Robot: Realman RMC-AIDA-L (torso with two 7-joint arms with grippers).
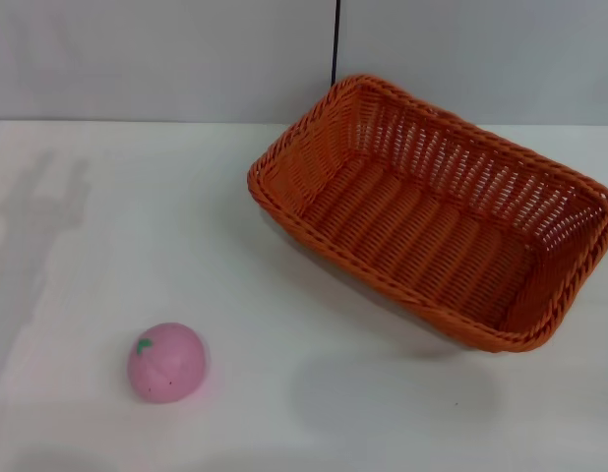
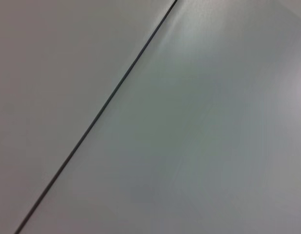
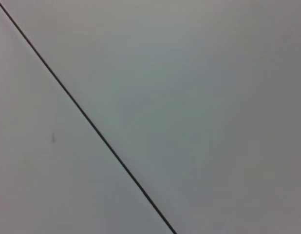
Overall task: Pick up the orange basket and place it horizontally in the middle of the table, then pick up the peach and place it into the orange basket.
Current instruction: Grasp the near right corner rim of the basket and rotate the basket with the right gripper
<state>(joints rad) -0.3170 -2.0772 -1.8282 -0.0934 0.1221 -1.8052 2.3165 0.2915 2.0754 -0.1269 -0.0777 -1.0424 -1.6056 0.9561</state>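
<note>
The orange basket (image 1: pixel 437 211) lies on the white table (image 1: pixel 284 324) at the right, toward the back, turned at a slant with one corner pointing to the far wall. It is empty. The peach (image 1: pixel 166 362) rests on the table at the front left, pink with a small green leaf mark on top. Neither gripper shows in the head view. Both wrist views show only a plain grey panelled surface crossed by a thin dark seam.
A grey wall with a vertical dark seam (image 1: pixel 335 44) stands behind the table's far edge. An arm's shadow (image 1: pixel 38 211) falls on the table at the left. Bare white tabletop lies between the peach and the basket.
</note>
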